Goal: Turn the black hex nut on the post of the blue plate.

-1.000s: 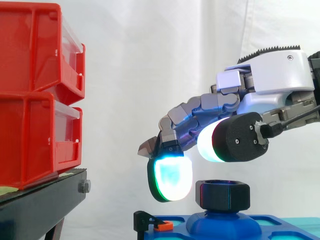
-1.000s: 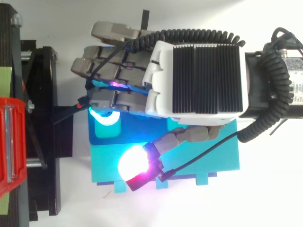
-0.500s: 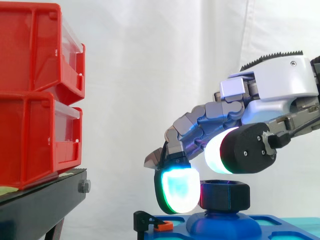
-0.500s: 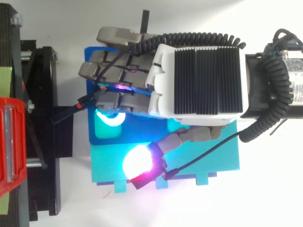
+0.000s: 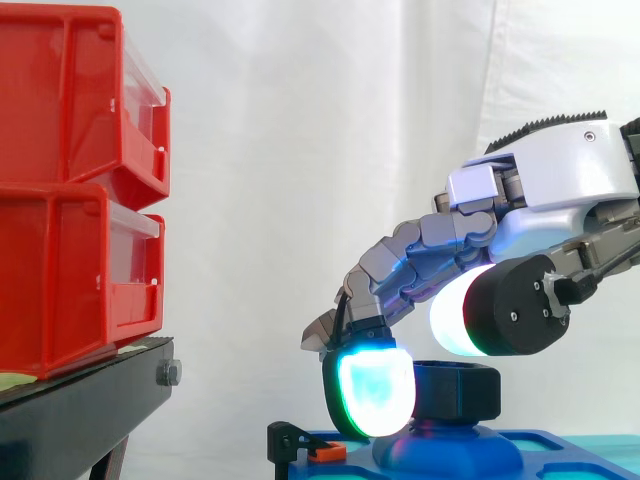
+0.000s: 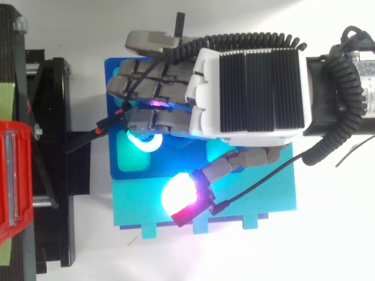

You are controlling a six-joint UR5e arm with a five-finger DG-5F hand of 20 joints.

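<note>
Now the hand (image 5: pixel 560 185) hangs lower; nearer the hex nut (image 5: pixel 462 390).

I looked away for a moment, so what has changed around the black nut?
The robot hand has come down and drawn toward the side view's right, closing on the black hex nut; whether it grips it is unclear. The nut, blue plate and red bins stayed put.

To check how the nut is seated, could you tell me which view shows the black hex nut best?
The side view: the black hex nut sits in profile on the blue plate's post, just below the hand. In the top view the hand lies over it.
</note>
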